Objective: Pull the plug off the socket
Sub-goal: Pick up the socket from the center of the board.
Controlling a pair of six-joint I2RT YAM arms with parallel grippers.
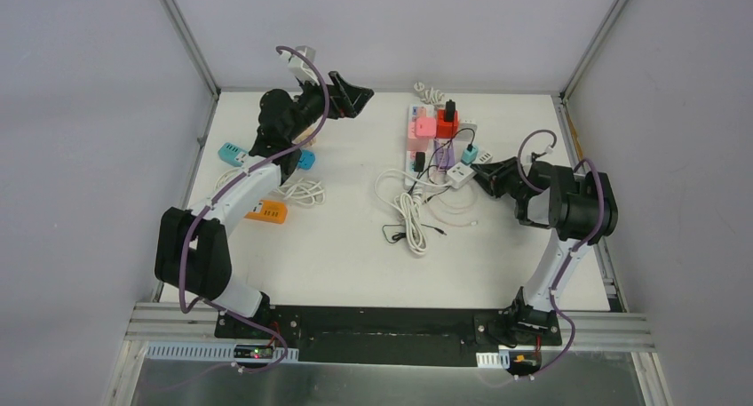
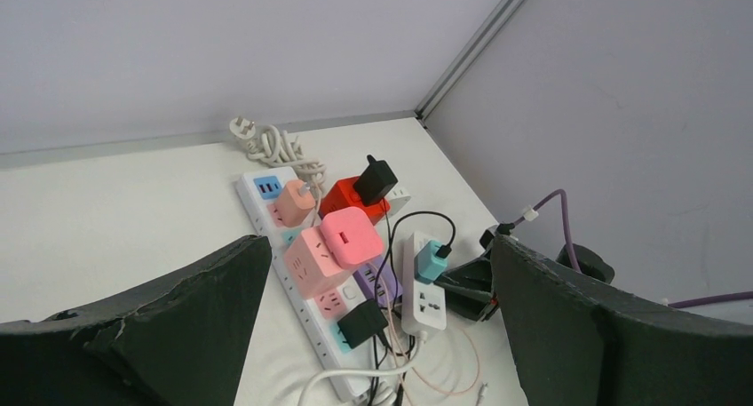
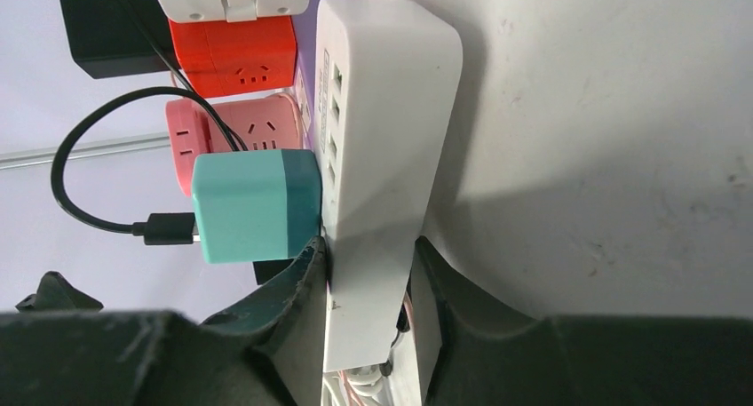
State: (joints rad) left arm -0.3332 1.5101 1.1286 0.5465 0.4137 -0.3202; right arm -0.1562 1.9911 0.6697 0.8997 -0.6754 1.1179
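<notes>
The right claw (image 3: 368, 266), matte black with wedge-shaped fingers, pinched both long sides of a smooth, round-cornered white power strip (image 3: 382, 113) lying on the pale counter (image 3: 622, 157), a boxy teal plug (image 3: 256, 206) seated in it just beside one finger, while the left claw (image 2: 377, 273) hung spread wide, holding nothing.

The left arm (image 1: 233, 193) and right arm (image 1: 561, 246) share white links, bulky black joint housings, a looping purple cable (image 1: 318, 71) and matte, rough-textured black fingers (image 2: 160, 335), above a black base plate (image 1: 382, 335).
</notes>
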